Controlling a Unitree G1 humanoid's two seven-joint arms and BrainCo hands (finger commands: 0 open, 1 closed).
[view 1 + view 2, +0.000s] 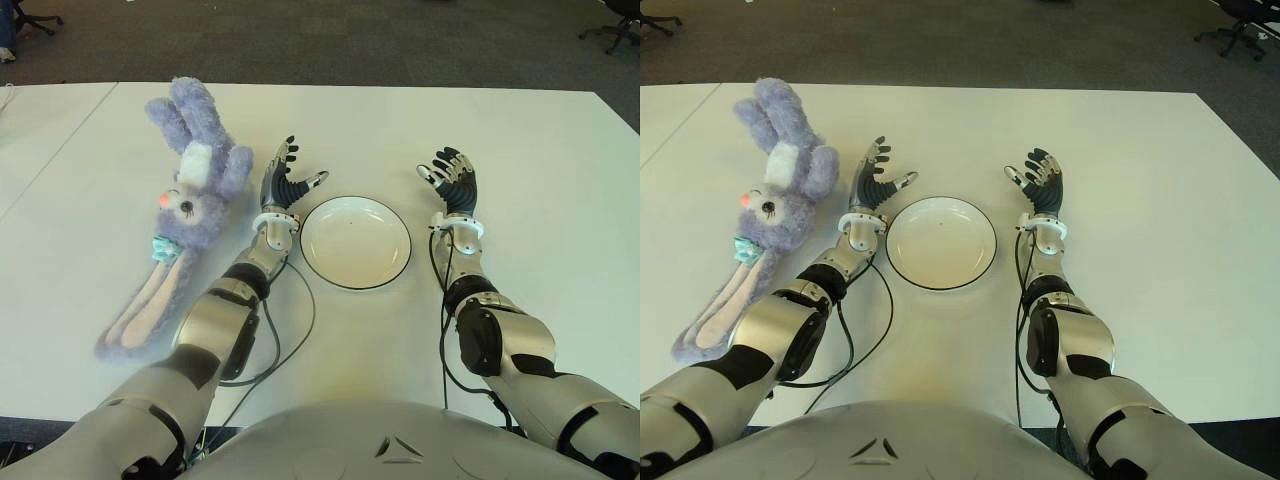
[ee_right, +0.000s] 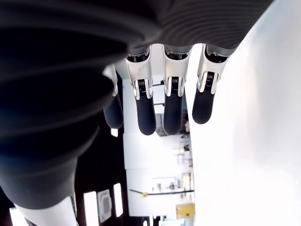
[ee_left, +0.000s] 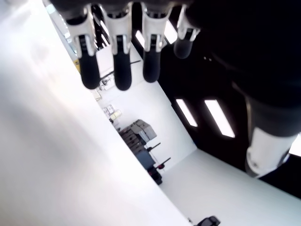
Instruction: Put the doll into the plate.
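A purple plush bunny doll (image 1: 187,200) with long pink-lined ears lies on the white table (image 1: 520,150), left of centre, its ears trailing toward the near edge. A white plate (image 1: 355,241) with a dark rim sits in the middle, with nothing in it. My left hand (image 1: 285,180) is between the doll and the plate, fingers spread and holding nothing. My right hand (image 1: 452,180) shows to the right of the plate, fingers loosely spread and holding nothing. The left wrist view shows straight fingers (image 3: 115,52) over the bare tabletop; the right wrist view shows extended fingers (image 2: 171,99) too.
A second white table (image 1: 40,130) adjoins on the left. Dark carpet (image 1: 330,40) lies beyond the far edge, with office chair bases (image 1: 612,32) at the back corners. Black cables (image 1: 290,330) run along both forearms.
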